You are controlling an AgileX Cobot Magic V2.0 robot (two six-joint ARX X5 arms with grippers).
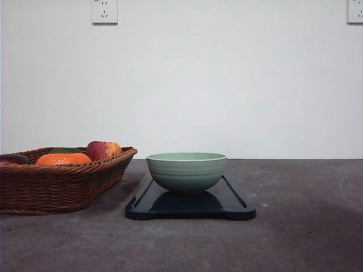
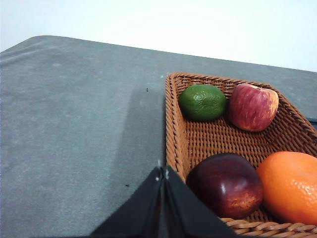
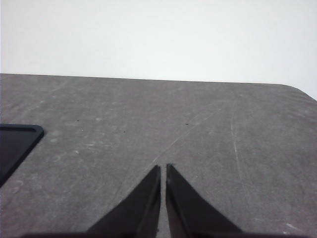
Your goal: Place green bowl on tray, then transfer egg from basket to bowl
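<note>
The green bowl (image 1: pixel 186 171) sits upright in the middle of the tray (image 1: pixel 232 205), so step 1 of the task looks done; centred there with its mouth open, it is well placed to take something dropped in. The tray lies toward the near edge of the tabletop (image 1: pixel 306 226), just beside the basket (image 1: pixel 57 187), which keeps the carry short.

Both arms hang back over the table, holding nothing. The left gripper (image 2: pixel 162 173) has its fingers pressed together, empty, at the near rim of the basket. The right gripper (image 3: pixel 163 169) is likewise closed on nothing, over bare tabletop beside the tray's corner.

In the basket lie 4 pieces of fruit: a dark plum (image 2: pixel 225 184) and an orange (image 2: pixel 290 186) nearer, a lime (image 2: pixel 202 102) and an apple (image 2: pixel 252 106) at the far end. I cannot make out an egg among them.

The tabletop is dull grey and scuffed. Behind it stands a plain white wall (image 1: pixel 227 85) with 2 sockets (image 1: pixel 104 11) high up.
</note>
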